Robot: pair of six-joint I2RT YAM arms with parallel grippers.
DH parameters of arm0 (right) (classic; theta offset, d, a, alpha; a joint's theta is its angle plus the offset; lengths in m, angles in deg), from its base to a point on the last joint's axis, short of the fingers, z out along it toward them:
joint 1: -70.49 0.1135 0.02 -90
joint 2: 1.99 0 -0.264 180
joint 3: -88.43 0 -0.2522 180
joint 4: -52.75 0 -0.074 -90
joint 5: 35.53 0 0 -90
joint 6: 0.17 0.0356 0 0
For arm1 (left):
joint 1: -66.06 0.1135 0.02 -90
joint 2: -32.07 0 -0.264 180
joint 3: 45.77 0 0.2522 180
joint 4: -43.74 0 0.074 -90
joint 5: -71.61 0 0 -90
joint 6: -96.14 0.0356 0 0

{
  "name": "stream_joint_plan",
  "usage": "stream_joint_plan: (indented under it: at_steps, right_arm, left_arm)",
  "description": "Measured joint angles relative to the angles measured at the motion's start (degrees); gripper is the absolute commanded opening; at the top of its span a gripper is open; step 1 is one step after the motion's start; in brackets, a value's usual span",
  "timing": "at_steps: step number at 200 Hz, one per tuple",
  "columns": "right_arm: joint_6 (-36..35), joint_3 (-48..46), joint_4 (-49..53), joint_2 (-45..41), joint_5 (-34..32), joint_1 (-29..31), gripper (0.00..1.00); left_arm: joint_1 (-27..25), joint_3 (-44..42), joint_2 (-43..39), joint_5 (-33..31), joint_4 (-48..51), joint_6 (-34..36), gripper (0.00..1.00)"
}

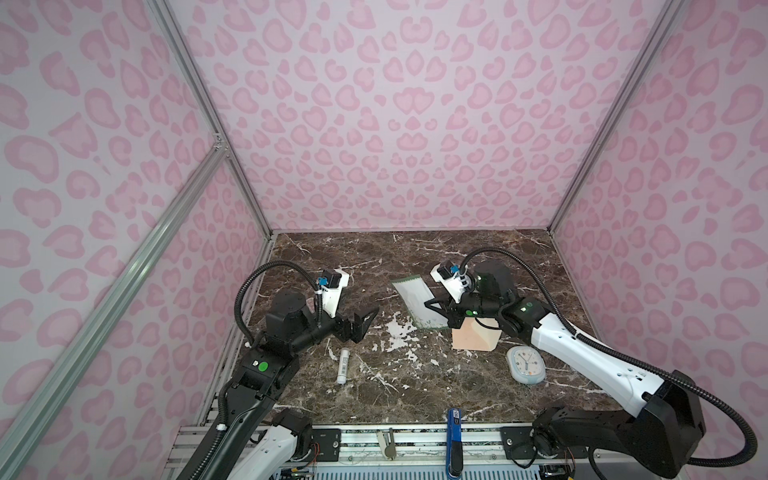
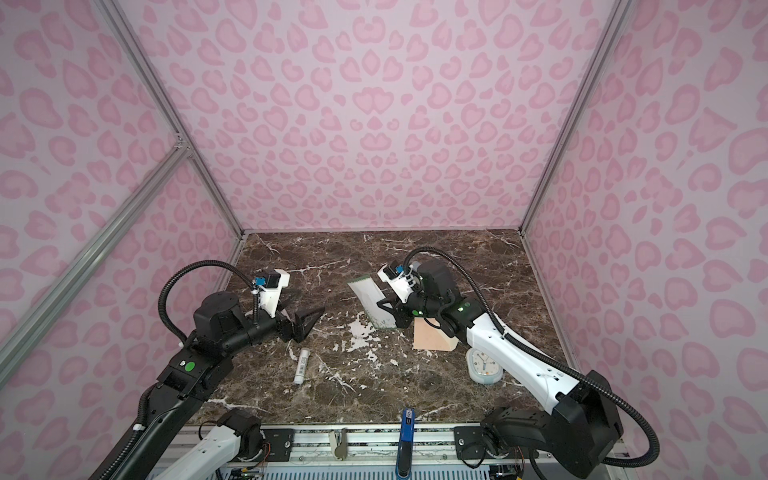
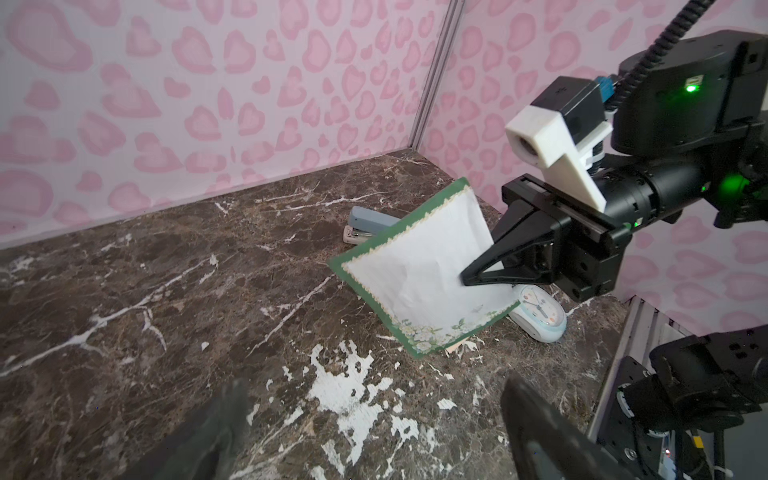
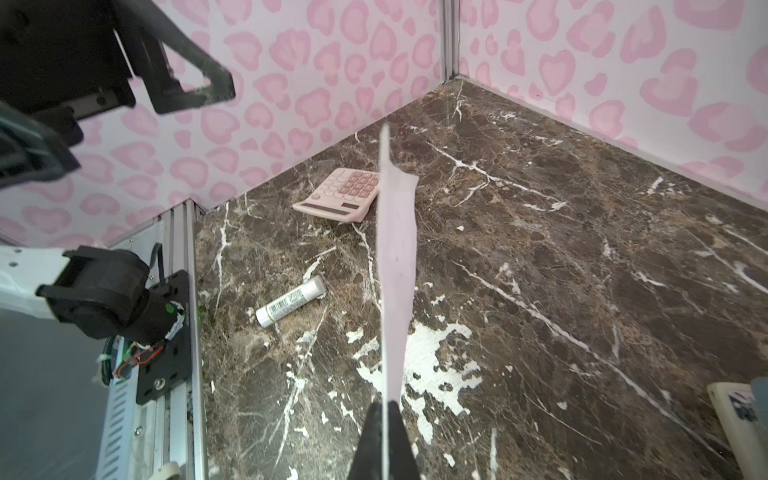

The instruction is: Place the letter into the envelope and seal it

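While the peach paper envelope (image 1: pixel 473 338) sits on the brown marble-look table (image 1: pixel 415 395) up front, the left gripper (image 1: pixel 368 321) is spread wide w/ nothing in it, off to the side. Just behind the envelope the right gripper (image 1: pixel 429 306) is pinched on the letter (image 1: pixel 415 299): thin white card, green scalloped border, floral corner, held tilted.

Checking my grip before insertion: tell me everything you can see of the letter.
The letter is a thin white paper card with a green border, scalloped cream trim and a floral print at one corner. Slightly creased, it hangs tilted above the table, pinched near one edge by the shut right gripper.
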Motion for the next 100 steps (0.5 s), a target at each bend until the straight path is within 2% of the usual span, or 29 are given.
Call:
stream_joint_plan:
  at_steps: [58,100]
  right_arm:
    - [-10.8,0.96,5.33,-1.9,-0.11,4.74,0.0]
    - [-14.82,1.51,6.71,-2.45,0.83,6.91,0.0]
  left_arm:
    - [-1.84,0.15,0.72,4.79,-1.07,6.25,1.0]
    - [-2.56,0.15,2.47,7.5,-1.36,7.45,0.95]
